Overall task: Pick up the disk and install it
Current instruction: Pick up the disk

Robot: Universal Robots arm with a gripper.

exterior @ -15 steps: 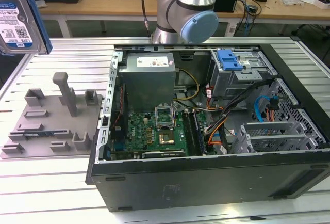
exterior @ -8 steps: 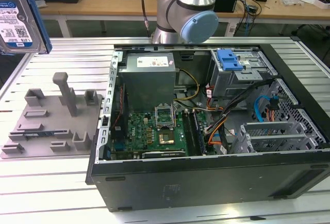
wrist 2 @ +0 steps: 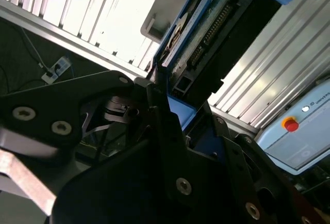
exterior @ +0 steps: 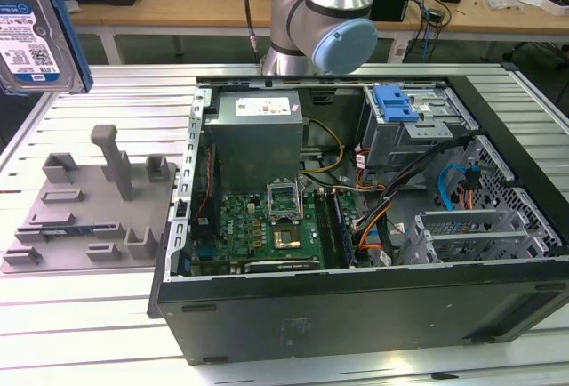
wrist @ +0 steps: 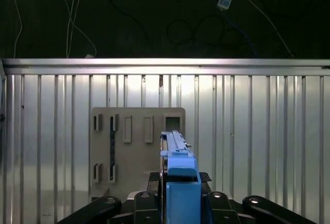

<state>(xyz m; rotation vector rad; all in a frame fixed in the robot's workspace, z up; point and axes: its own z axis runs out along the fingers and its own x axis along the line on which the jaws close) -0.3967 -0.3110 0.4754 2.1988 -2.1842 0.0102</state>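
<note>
1. High at the exterior view's left edge, the flat silver hard drive with a white-and-blue label and blue plastic carrier frame, the disk (exterior: 31, 35), hangs in the air above the grey plastic fixture plate (exterior: 89, 217), label face to the camera. The grey metal drive cage (exterior: 418, 132) inside the open black computer case (exterior: 356, 315) lies well apart from it, towards the exterior view's right.
2. In the second wrist view, the black gripper (wrist 2: 180, 111) is pinching the disk (wrist 2: 216, 33) by one end of its blue frame. The disk's long axis runs crosswise to the fingers (wrist 2: 157, 100), and its connector edge is showing.
3. In the first wrist view, the disk (wrist: 175, 146) stands edge-on between the gripper's two sides, over the fixture plate (wrist: 134, 152) on the ribbed aluminium table (wrist: 258, 131).
</note>
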